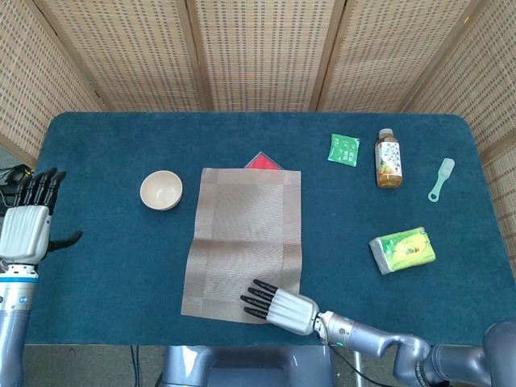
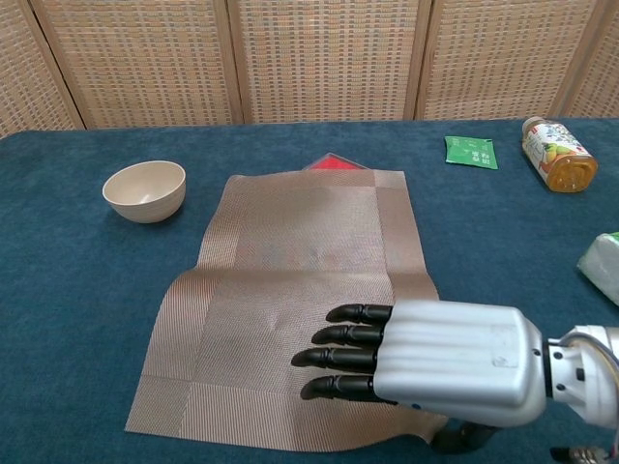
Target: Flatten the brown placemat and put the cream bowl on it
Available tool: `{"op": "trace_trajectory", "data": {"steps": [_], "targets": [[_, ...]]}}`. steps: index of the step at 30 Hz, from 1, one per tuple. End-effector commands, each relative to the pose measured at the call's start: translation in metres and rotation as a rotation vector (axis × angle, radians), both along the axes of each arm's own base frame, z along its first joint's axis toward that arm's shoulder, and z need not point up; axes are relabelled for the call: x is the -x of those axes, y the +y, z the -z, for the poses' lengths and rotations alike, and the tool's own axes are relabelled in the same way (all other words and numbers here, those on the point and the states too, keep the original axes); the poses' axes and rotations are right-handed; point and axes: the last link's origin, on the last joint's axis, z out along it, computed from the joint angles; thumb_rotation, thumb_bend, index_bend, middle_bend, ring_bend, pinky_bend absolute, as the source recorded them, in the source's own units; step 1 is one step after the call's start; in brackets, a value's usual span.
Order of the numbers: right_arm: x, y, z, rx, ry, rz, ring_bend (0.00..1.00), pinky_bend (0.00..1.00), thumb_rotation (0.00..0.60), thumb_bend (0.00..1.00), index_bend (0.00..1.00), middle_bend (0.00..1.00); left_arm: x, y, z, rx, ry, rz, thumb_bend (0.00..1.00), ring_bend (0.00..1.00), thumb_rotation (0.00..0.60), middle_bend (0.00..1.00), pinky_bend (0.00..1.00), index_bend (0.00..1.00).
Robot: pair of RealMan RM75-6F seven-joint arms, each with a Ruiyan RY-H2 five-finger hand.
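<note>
The brown placemat (image 2: pixel 300 290) looks finely woven and ribbed; the cream bowl (image 2: pixel 144 189) is smooth and matt; the right hand (image 2: pixel 426 362) has glossy silver casing; the table (image 2: pixel 77 309) wears matt blue cloth.

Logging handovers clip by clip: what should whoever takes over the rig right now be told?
Right hand: flat, fingers out, over the near right part of the brown placemat.
Left hand: open, holds nothing, off the table's left edge.
Placemat: spread out but skewed, left edge rippled, its far edge over a red item.
Cream bowl: upright on the cloth, left of the mat.
Left: finish smoothing, then set the bowl on the mat.
</note>
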Motion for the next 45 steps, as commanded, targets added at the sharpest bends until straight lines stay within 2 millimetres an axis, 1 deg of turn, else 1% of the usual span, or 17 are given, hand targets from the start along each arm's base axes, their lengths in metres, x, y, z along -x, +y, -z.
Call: {"op": "trace_trajectory", "data": {"steps": [1, 2, 5, 7, 9, 13, 14, 16, 19, 24, 27, 29, 32, 35, 38, 41, 45], "targets": [[-0.001, -0.003, -0.002, 0.01, -0.012, 0.003, 0.0, 0.0, 0.6, 0.63, 0.21, 0.0, 0.0, 0.0, 0.0, 0.001, 0.0, 0.0, 0.0, 0.0, 0.6, 0.0, 0.0, 0.0], [0.001, -0.004, -0.002, 0.016, -0.013, 0.007, 0.0, 0.0, 0.6, 0.68, 0.23, 0.0, 0.0, 0.0, 0.0, 0.002, 0.0, 0.0, 0.0, 0.0, 0.6, 0.0, 0.0, 0.0], [0.004, -0.006, -0.003, 0.02, -0.008, 0.016, 0.0, 0.0, 0.6, 0.77, 0.26, 0.0, 0.0, 0.0, 0.0, 0.004, 0.0, 0.001, 0.0, 0.0, 0.6, 0.0, 0.0, 0.0], [0.007, -0.006, -0.003, 0.021, -0.004, 0.018, 0.0, 0.0, 0.6, 0.79, 0.29, 0.0, 0.0, 0.0, 0.001, 0.006, 0.0, 0.002, 0.0, 0.0, 0.6, 0.0, 0.0, 0.0], [0.008, -0.007, -0.004, 0.025, -0.003, 0.017, 0.0, 0.0, 0.6, 0.79, 0.34, 0.0, 0.0, 0.0, 0.001, 0.007, 0.001, 0.003, 0.0, 0.0, 0.6, 0.0, 0.0, 0.0], [0.011, -0.007, -0.007, 0.032, -0.011, 0.013, 0.0, 0.0, 0.6, 0.79, 0.57, 0.0, -0.001, -0.001, 0.002, 0.01, 0.001, 0.006, 0.0, 0.0, 0.6, 0.0, 0.0, 0.0], [0.011, -0.007, -0.008, 0.032, -0.016, 0.012, 0.0, 0.0, 0.6, 0.79, 0.61, 0.0, -0.001, -0.001, 0.002, 0.01, 0.001, 0.006, 0.0, 0.0, 0.6, 0.0, 0.0, 0.0], [0.014, -0.007, -0.01, 0.034, -0.027, 0.007, 0.0, 0.0, 0.6, 0.79, 0.65, 0.0, -0.001, -0.001, 0.002, 0.012, 0.0, 0.006, 0.0, 0.0, 0.6, 0.0, 0.0, 0.0], [0.019, -0.005, -0.015, 0.036, -0.036, 0.004, 0.0, 0.0, 0.6, 0.79, 0.68, 0.0, -0.001, -0.002, 0.003, 0.016, 0.0, 0.009, 0.0, 0.0, 0.6, 0.0, 0.0, 0.0], [0.032, 0.001, -0.027, 0.035, -0.048, -0.014, 0.0, 0.0, 0.6, 0.79, 0.69, 0.0, -0.002, -0.003, 0.004, 0.023, 0.003, 0.012, 0.0, 0.0, 0.6, 0.0, 0.0, 0.0], [0.047, 0.004, -0.045, 0.058, -0.032, -0.074, 0.0, 0.0, 0.6, 0.79, 0.69, 0.0, -0.002, -0.003, 0.006, 0.028, 0.005, 0.013, 0.0, 0.0, 0.6, 0.0, 0.0, 0.0], [0.056, 0.001, -0.058, 0.086, -0.011, -0.123, 0.0, 0.0, 0.6, 0.77, 0.69, 0.0, -0.003, -0.003, 0.007, 0.03, 0.007, 0.014, 0.0, 0.0, 0.6, 0.0, 0.0, 0.0], [0.066, -0.012, -0.084, 0.164, 0.049, -0.236, 0.0, 0.0, 0.6, 0.76, 0.69, 0.0, -0.003, -0.003, 0.008, 0.032, 0.011, 0.013, 0.0, 0.0, 0.6, 0.0, 0.0, 0.0], [0.072, -0.039, -0.115, 0.291, 0.162, -0.422, 0.0, 0.0, 0.6, 0.75, 0.69, 0.0, -0.003, -0.003, 0.009, 0.033, 0.015, 0.009, 0.0, 0.0, 0.6, 0.0, 0.0, 0.0], [0.071, -0.064, -0.137, 0.373, 0.248, -0.509, 0.0, 0.0, 0.6, 0.72, 0.69, 0.0, -0.004, -0.002, 0.011, 0.035, 0.019, 0.007, 0.0, 0.0, 0.6, 0.0, 0.0, 0.0], [0.071, -0.09, -0.155, 0.46, 0.333, -0.552, 0.0, 0.0, 0.6, 0.68, 0.69, 0.0, -0.003, -0.001, 0.012, 0.038, 0.024, 0.003, 0.0, 0.0, 0.6, 0.0, 0.0, 0.0], [0.075, -0.116, -0.17, 0.533, 0.449, -0.591, 0.0, 0.0, 0.6, 0.62, 0.69, 0.0, -0.002, 0.0, 0.013, 0.041, 0.028, -0.003, 0.0, 0.0, 0.6, 0.0, 0.0, 0.0]]}}
